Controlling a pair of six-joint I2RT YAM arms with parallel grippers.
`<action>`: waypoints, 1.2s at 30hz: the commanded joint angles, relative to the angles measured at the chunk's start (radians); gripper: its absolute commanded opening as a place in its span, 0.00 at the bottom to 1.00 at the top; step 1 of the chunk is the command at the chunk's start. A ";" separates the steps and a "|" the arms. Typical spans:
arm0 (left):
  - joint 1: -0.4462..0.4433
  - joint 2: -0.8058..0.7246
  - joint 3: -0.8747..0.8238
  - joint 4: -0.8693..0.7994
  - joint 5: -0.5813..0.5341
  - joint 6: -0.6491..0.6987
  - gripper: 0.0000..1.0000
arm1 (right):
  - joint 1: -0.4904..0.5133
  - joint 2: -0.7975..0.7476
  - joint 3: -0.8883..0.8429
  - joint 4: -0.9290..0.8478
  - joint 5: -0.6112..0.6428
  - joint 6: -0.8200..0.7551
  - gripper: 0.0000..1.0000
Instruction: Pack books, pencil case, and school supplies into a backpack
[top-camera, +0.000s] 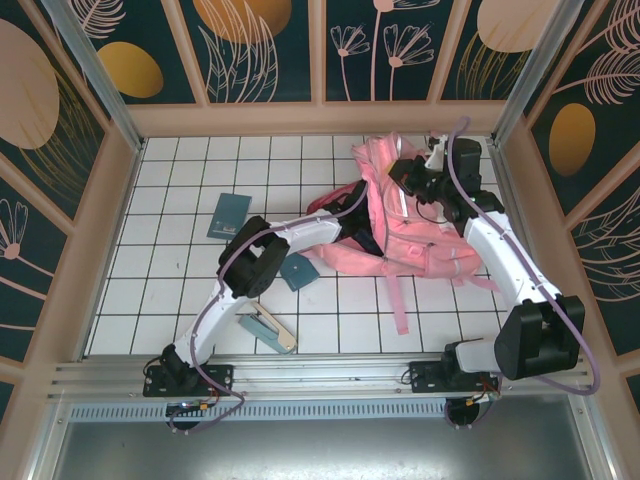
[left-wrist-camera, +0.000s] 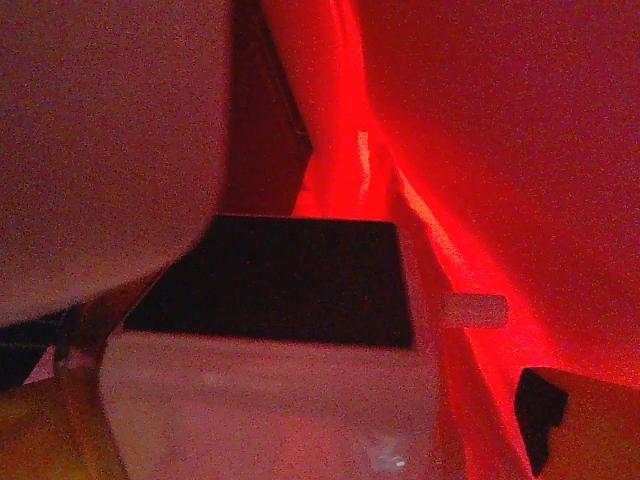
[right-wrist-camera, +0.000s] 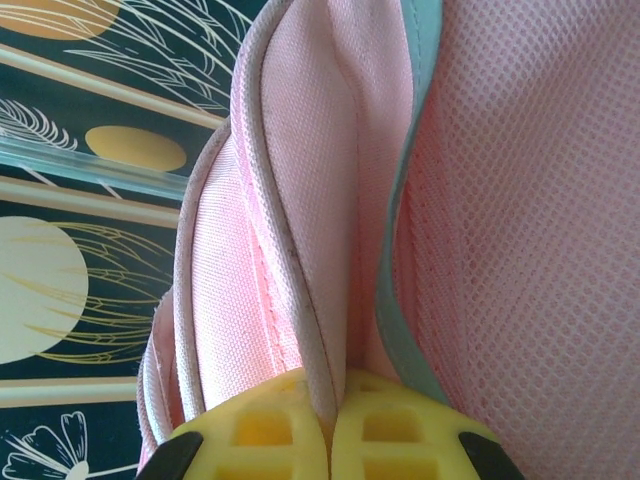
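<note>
The pink backpack (top-camera: 425, 245) lies at the back right of the tiled table. My left arm reaches into its opening, so the gripper is hidden in the top view. Inside, under red light, my left gripper (left-wrist-camera: 300, 455) stands open, its fingertips (left-wrist-camera: 585, 420) wide apart. A pale oblong thing that looks like the pencil case (left-wrist-camera: 270, 400) lies between them, with a gap on its right side. A dark flat book (left-wrist-camera: 280, 280) lies just beyond it. My right gripper (right-wrist-camera: 330, 440) is shut on a fold of the backpack's rim (right-wrist-camera: 300, 250), holding it up.
On the tiles left of the backpack lie two teal flat squares (top-camera: 229, 213) (top-camera: 298, 269). The teal-and-cream stapler-like tool (top-camera: 267, 331) lies near the front edge. Patterned walls close the table on three sides.
</note>
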 joint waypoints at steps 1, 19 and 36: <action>-0.002 -0.071 -0.054 0.113 0.050 -0.057 0.99 | -0.015 -0.060 0.032 0.082 -0.035 -0.035 0.00; 0.066 -0.228 -0.228 0.125 0.009 -0.035 0.98 | -0.051 -0.074 0.012 0.087 -0.052 -0.041 0.00; 0.118 -0.353 -0.354 0.111 -0.007 -0.011 0.98 | -0.085 -0.086 0.001 0.063 -0.070 -0.058 0.00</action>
